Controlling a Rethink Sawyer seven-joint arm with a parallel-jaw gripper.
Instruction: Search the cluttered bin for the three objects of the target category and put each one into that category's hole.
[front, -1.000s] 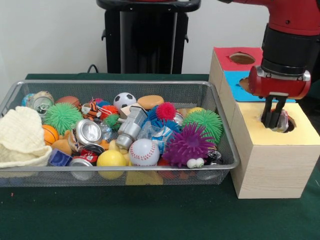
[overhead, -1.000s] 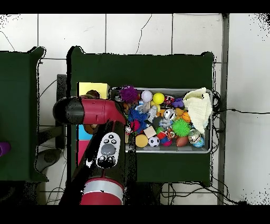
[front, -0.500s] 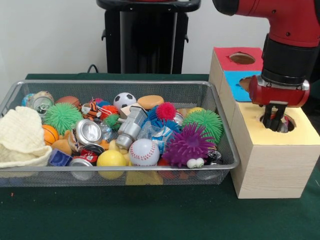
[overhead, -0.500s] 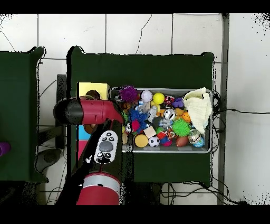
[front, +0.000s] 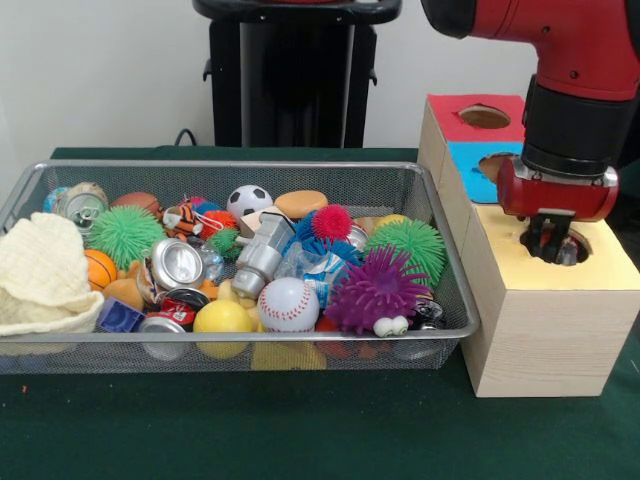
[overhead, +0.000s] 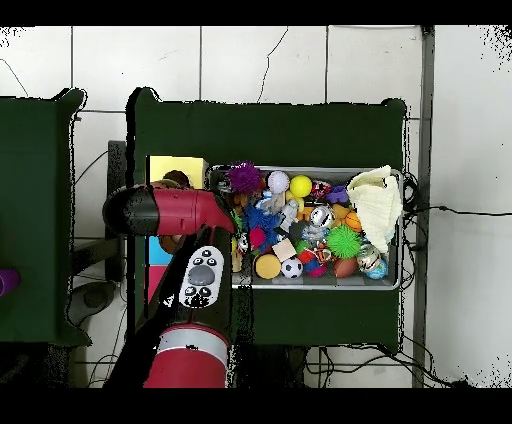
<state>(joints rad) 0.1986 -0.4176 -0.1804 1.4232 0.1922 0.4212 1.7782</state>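
Observation:
The wire mesh bin holds balls, cans and spiky toys; it also shows in the overhead view. No printed cloth piece shows among the clutter. My gripper reaches down into the round hole in the yellow top of the wooden box, its tips below the rim. A small pale bit, perhaps a cloth piece, shows in the hole beside it. In the overhead view my arm covers the gripper and most of the yellow top.
The blue-topped hole and the red-topped hole lie behind the yellow one. A large cream knitted cloth lies at the bin's left end. A purple spiky ball and a baseball sit near the front rim.
My gripper has sunk lower into the yellow hole. The printed cloth that stood out beside it a second ago is now almost out of sight in the hole.

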